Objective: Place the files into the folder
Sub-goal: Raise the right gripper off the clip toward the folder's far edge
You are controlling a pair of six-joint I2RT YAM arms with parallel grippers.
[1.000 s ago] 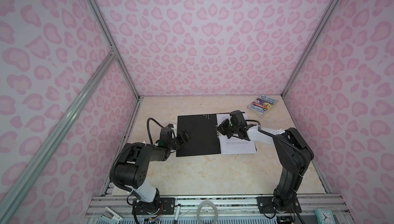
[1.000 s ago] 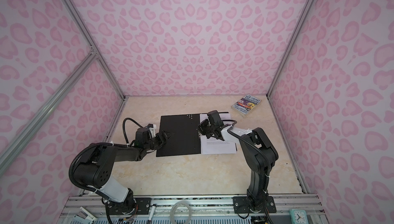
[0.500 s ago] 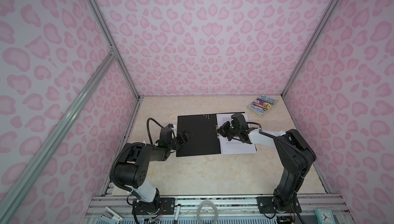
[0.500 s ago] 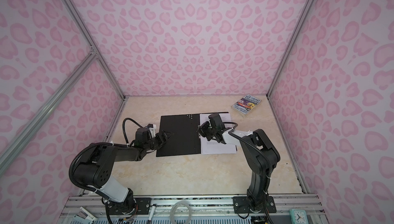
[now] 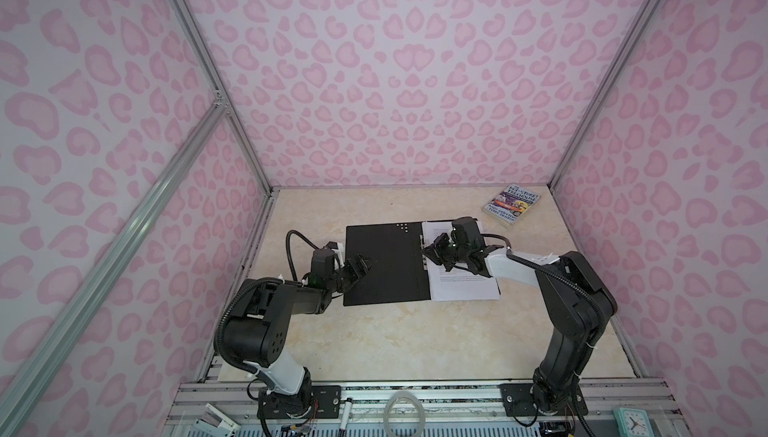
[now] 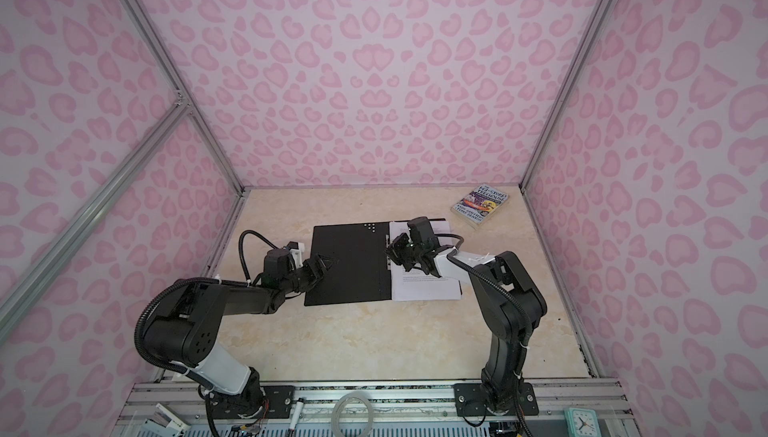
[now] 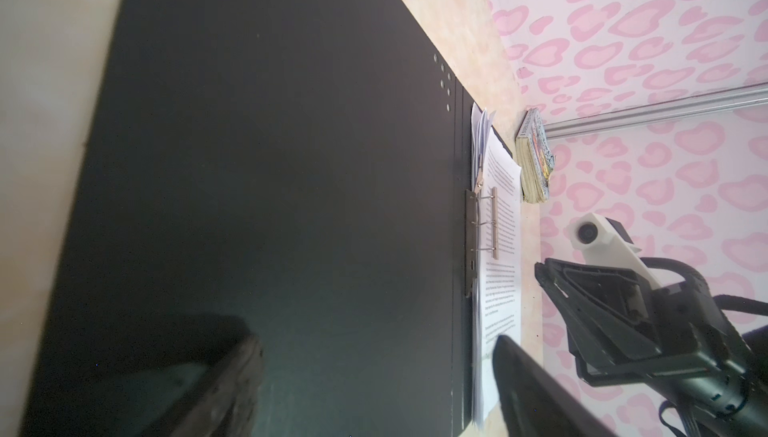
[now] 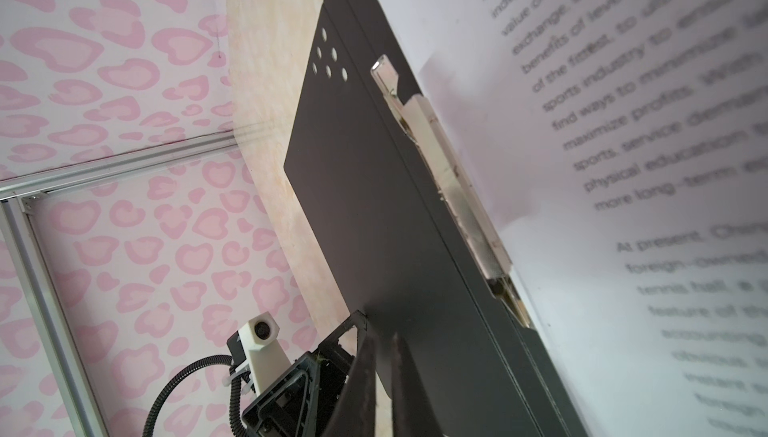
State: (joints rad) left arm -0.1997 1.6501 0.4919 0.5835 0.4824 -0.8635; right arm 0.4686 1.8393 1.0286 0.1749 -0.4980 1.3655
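Observation:
The folder [image 5: 386, 264] [image 6: 349, 264] lies open on the table, black inside up. The files [image 5: 465, 289] [image 6: 428, 289], white printed sheets, are stacked on its right half, their edge at the metal spine clip [image 8: 440, 164] [image 7: 493, 223]. My left gripper [image 5: 368, 262] [image 6: 328, 262] [image 7: 374, 372] is open, low over the bare left flap with nothing between its fingers. My right gripper [image 5: 426, 250] [image 6: 388, 250] [image 8: 383, 343] is shut, with only a thin slit between the fingers. It hovers at the spine beside the clip and holds nothing.
A colourful paperback book [image 5: 512, 205] [image 6: 481, 205] lies at the back right corner. Pink patterned walls enclose the table on three sides. On the front rail sit a tape roll [image 5: 405, 412] and a small clock [image 5: 631, 422].
The right gripper has edged slightly to the right. The left arm, folder and files have not moved.

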